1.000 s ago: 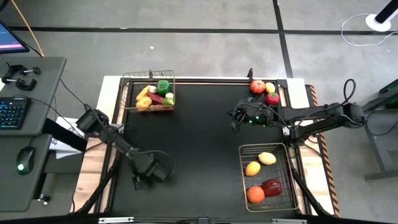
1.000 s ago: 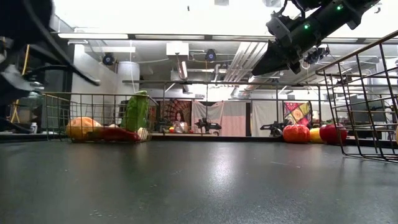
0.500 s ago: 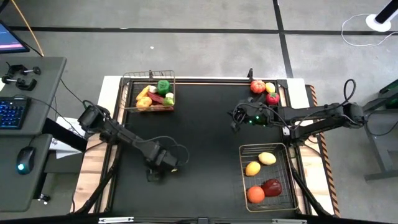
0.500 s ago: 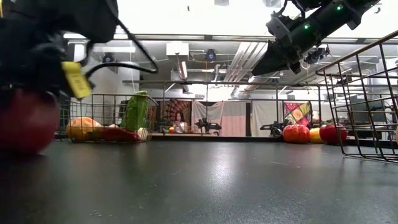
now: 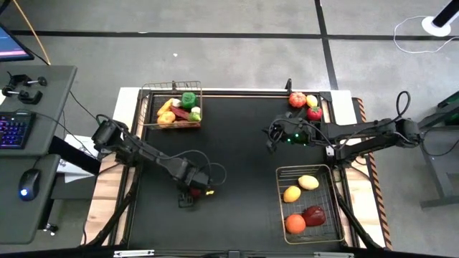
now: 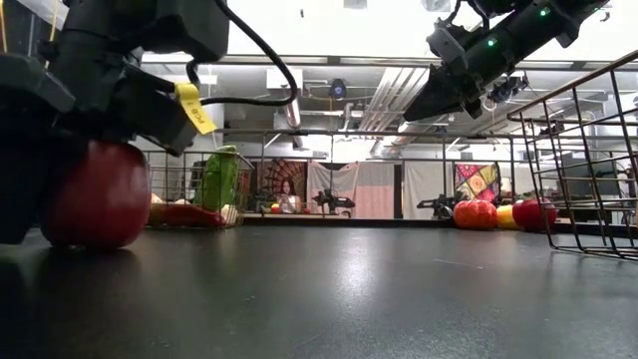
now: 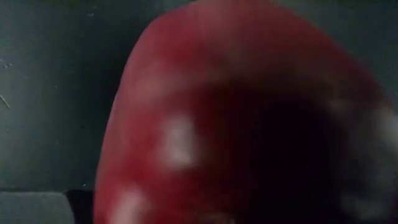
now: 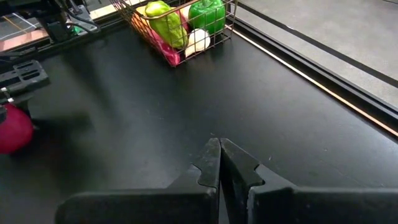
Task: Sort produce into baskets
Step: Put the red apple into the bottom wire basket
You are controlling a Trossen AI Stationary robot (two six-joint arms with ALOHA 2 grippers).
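A grey concrete floor (image 5: 237, 54) crossed by dark lines surrounds the black table (image 5: 237, 158). A grey desk (image 5: 32, 143) stands to one side, with a lit keyboard (image 5: 16, 131) and a mouse (image 5: 27, 184) on it. Beyond the table the low view shows a ceiling with exposed ducts (image 6: 379, 95) and curtains (image 6: 364, 189) at the far wall (a person sits there, far off).

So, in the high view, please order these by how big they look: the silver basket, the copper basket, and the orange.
Largest to smallest:
1. silver basket
2. copper basket, clearly smaller
3. orange, far the smallest, lying inside the silver basket
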